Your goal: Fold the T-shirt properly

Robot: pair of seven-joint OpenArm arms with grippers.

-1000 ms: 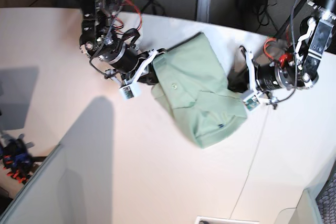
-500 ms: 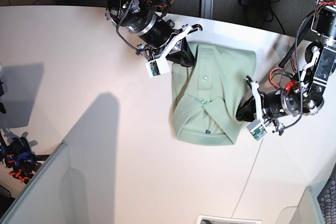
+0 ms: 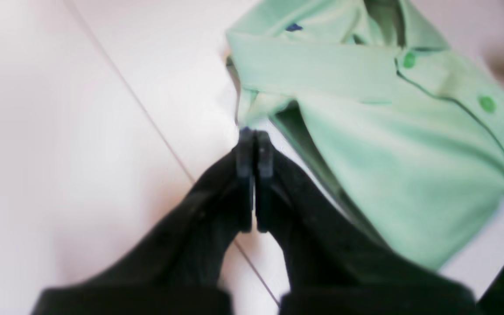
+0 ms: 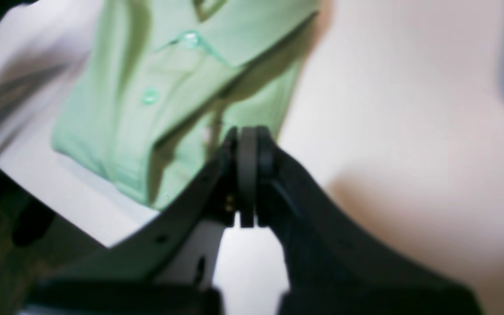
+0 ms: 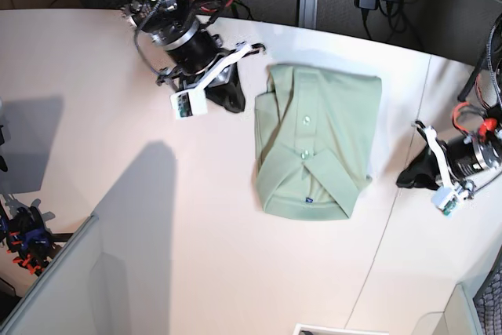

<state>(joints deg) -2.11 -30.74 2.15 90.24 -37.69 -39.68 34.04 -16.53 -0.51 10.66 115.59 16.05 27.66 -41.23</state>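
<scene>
The pale mint-green T-shirt (image 5: 314, 143) lies folded into a compact rectangle in the middle of the table, collar and buttoned placket facing up. It also shows in the left wrist view (image 3: 365, 113) and the right wrist view (image 4: 169, 87). My left gripper (image 5: 408, 176) (image 3: 252, 133) is shut and empty, a short way off the shirt's right edge. My right gripper (image 5: 234, 100) (image 4: 247, 133) is shut and empty, just off the shirt's upper left corner. Neither gripper touches the fabric.
A thin seam (image 5: 392, 209) runs down the white table (image 5: 157, 100) to the right of the shirt. A black and orange object (image 5: 23, 237) sits at the left edge. A grey panel (image 5: 70, 288) stands at the lower left. Cables and stands fill the back.
Both grippers have let go of the shirt and drawn back outward, the left to the right, the right to the upper left. The shirt now lies flat and still.
</scene>
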